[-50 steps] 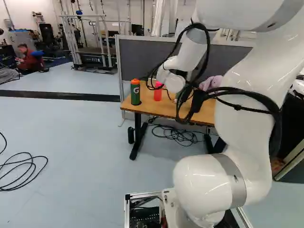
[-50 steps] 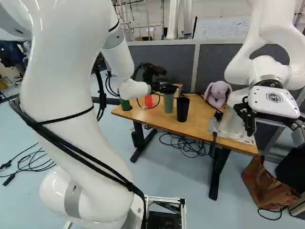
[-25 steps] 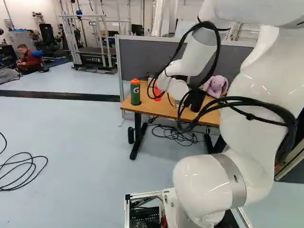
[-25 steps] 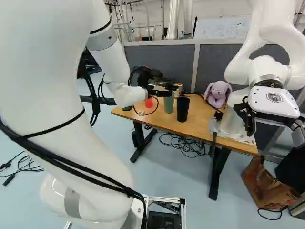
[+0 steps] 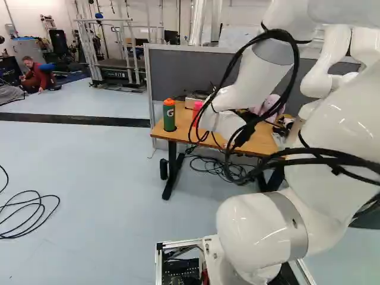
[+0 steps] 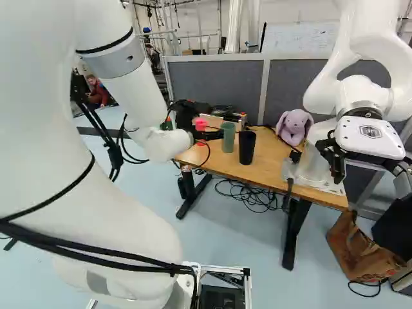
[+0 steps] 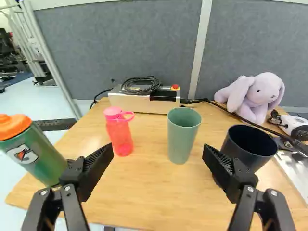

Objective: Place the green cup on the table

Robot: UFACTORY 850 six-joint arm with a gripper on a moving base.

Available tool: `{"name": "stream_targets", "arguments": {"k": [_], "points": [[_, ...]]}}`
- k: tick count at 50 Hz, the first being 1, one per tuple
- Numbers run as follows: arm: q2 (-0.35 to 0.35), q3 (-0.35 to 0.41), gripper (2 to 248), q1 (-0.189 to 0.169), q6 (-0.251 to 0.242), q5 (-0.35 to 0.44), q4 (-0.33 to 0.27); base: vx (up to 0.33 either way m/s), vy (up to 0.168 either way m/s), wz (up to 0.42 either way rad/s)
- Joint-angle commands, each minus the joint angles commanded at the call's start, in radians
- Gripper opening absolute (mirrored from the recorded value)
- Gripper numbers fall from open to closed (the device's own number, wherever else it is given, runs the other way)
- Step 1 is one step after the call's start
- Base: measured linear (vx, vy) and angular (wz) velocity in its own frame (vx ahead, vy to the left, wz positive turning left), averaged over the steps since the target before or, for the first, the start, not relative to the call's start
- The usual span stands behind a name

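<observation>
one green cup (image 7: 183,137), likely light, smooth and slippery; grip mid-wall, gently. tool (image 7: 159,160) spread wide, holding nothing.

Here the green cup (image 7: 184,137) is blocked from the left base view by the arm (image 5: 261,231), itself cut off by both base views' edges; in the wrist view, the green bottle (image 7: 36,156) is cropped at its side.
</observation>
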Motion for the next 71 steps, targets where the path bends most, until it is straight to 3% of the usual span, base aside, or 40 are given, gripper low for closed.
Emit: {"name": "stream_targets", "arguments": {"k": [35, 71], "points": [[0.137, 0.182, 247, 0.005, 0.069, 0.000, -0.193, 0.000, 0.000, 0.000], [0.177, 0.235, 247, 0.007, 0.089, 0.000, -0.249, 0.000, 0.000, 0.000]]}}
